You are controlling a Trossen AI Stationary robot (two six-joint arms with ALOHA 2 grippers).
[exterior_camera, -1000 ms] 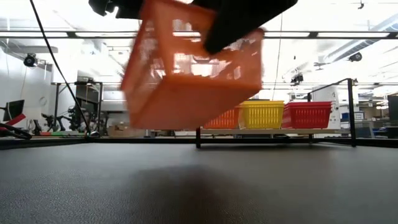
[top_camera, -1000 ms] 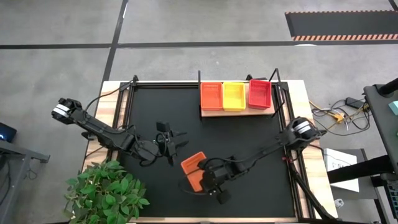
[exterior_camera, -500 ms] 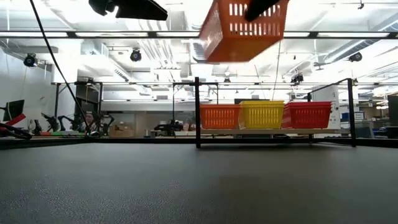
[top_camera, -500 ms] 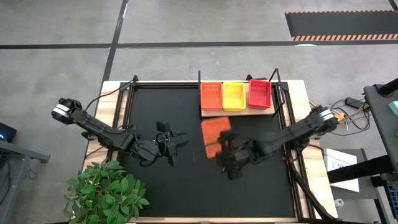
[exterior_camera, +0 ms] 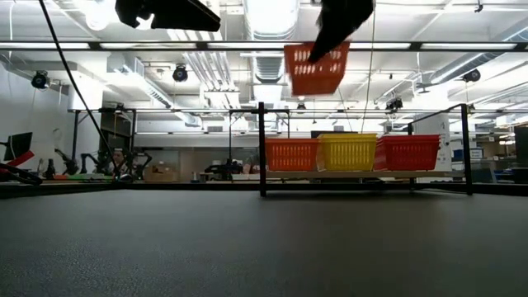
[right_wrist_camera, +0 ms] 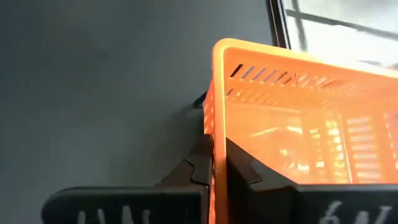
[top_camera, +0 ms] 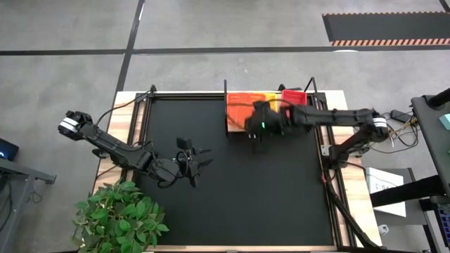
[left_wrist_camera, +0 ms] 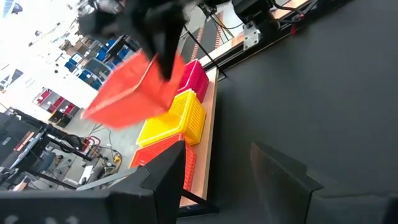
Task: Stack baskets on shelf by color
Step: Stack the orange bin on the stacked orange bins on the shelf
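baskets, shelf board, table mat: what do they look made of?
Orange basket held by the right gripper: moulded plastic, going by the slotted, slightly glossy walls. Shelf board: probably wood or laminate, a light-brown matte edge. Table mat: black, finely pebbled, maybe rubber or foam.

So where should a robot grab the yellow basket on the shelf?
By its thin top rim, coming straight down from above. The yellow basket sits upright with its mouth open, squeezed between the orange basket and the red one, so its sides look blocked.

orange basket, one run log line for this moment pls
right gripper shut on orange basket | in the air above shelf | left gripper open, waiting over mat
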